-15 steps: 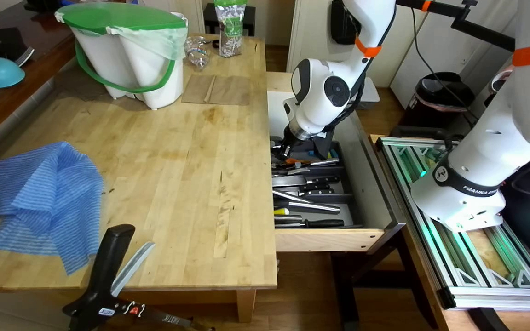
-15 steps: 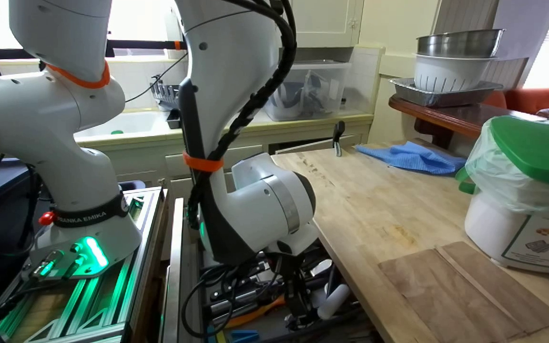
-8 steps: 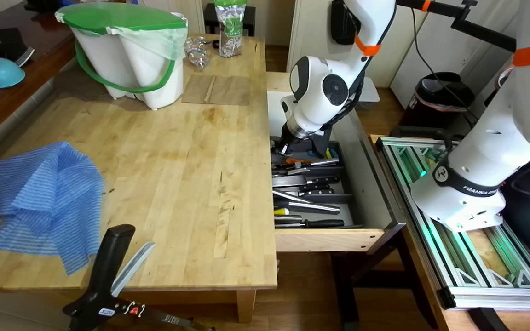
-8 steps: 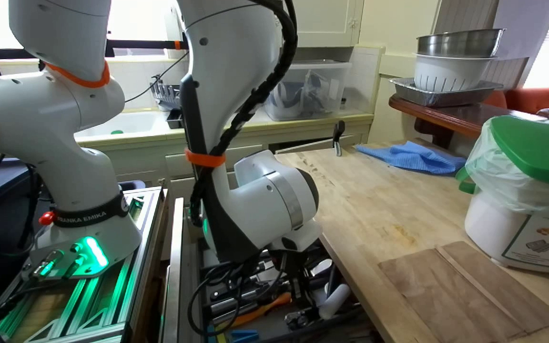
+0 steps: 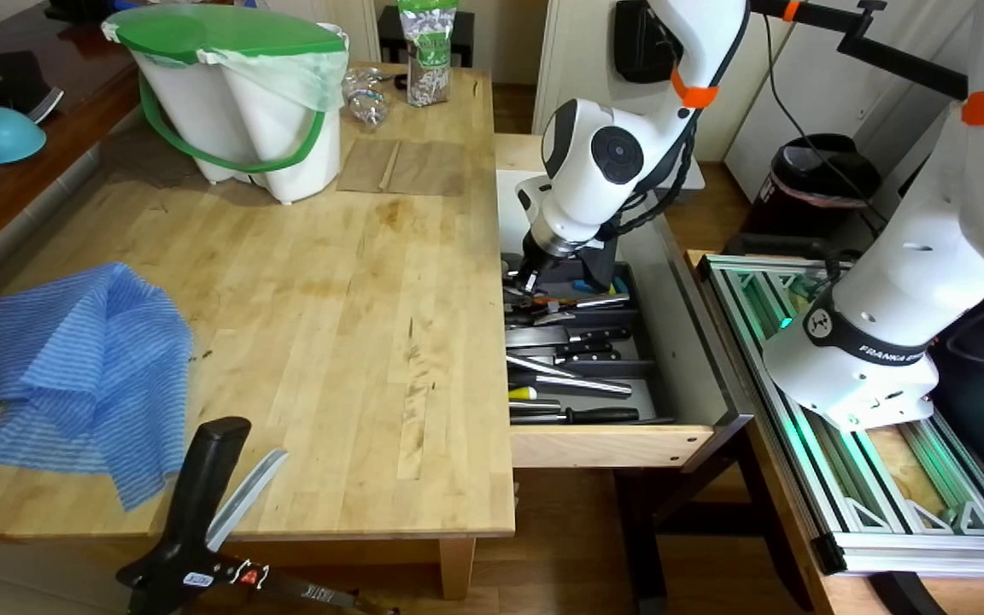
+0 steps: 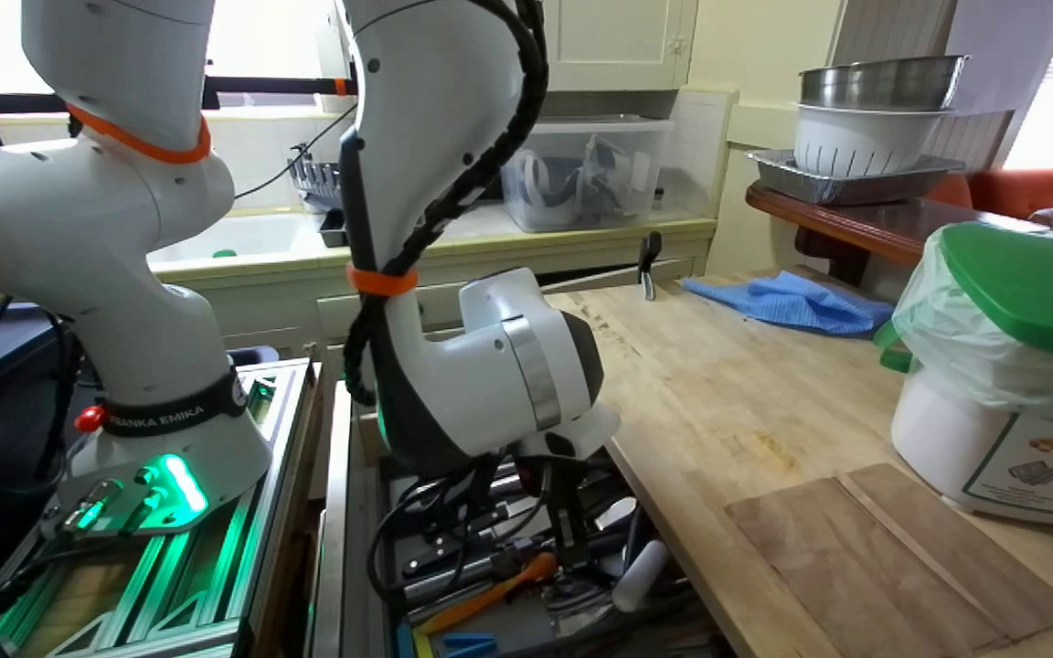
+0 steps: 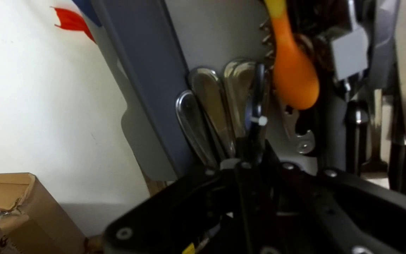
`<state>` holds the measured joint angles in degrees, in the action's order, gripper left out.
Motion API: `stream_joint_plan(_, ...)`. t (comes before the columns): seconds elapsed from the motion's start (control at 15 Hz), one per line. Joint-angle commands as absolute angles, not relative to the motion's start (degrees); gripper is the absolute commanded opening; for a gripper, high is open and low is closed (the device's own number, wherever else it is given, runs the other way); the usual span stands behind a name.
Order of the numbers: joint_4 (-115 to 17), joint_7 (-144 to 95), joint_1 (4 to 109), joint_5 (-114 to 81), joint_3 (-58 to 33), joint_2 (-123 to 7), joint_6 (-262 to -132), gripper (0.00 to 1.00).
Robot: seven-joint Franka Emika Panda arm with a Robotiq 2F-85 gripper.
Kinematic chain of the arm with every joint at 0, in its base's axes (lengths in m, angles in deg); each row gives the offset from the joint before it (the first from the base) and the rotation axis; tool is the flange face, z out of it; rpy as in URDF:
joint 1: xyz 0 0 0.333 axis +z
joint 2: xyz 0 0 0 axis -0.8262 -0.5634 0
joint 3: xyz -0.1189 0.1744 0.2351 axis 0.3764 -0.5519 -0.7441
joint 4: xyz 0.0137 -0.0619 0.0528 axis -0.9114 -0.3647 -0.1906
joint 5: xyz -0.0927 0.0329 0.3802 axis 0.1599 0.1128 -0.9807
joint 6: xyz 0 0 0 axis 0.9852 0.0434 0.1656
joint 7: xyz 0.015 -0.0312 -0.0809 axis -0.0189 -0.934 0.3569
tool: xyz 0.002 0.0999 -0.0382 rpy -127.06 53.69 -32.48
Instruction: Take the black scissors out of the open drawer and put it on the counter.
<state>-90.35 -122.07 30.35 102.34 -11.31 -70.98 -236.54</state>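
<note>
The open drawer (image 5: 612, 446) is pulled out beside the counter (image 5: 355, 342), a broad light-wood top. In the wrist view a slim dark object with a pale pivot dot, seen nearly edge-on, looks like the black scissors (image 7: 258, 100). It projects from between the fingertips of my gripper (image 7: 257, 148), which is shut on it. The image is dark there, so the held part is hidden. In an exterior view the gripper (image 6: 572, 539) points down inside the drawer, low over the utensils. I cannot make out the scissors in either exterior view.
Steel cutlery handles (image 7: 208, 102) and an orange utensil (image 7: 294, 77) lie close around the fingers. A grey divider (image 7: 146, 70) runs alongside. On the counter are a blue cloth (image 5: 82, 376), a green-lidded bin (image 5: 236, 102) and brown paper (image 5: 402, 166). The counter edge borders the drawer.
My gripper has closed. The arm has risen slightly, uncovering more of the orange utensil and the metal cutlery beneath it in an exterior view.
</note>
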Motion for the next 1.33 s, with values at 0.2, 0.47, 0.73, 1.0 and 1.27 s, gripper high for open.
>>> stream_joint_plan(0.2,-101.5,-96.5,32.2,75.6,-8.5,-65.4,-238.3,0.02)
stream_joint_plan(0.47,-106.7,-84.7,31.4,62.5,-10.2,-61.1,-236.5,0.02)
stream_joint_plan(0.73,-111.6,-74.6,30.3,51.0,-14.3,-56.0,-234.8,0.02)
stream_joint_plan(1.0,-116.4,-63.7,36.9,35.0,-14.8,-51.0,-233.0,0.02)
stream_joint_plan(1.27,-114.1,-62.0,35.0,23.7,-23.7,-49.0,-220.2,0.02)
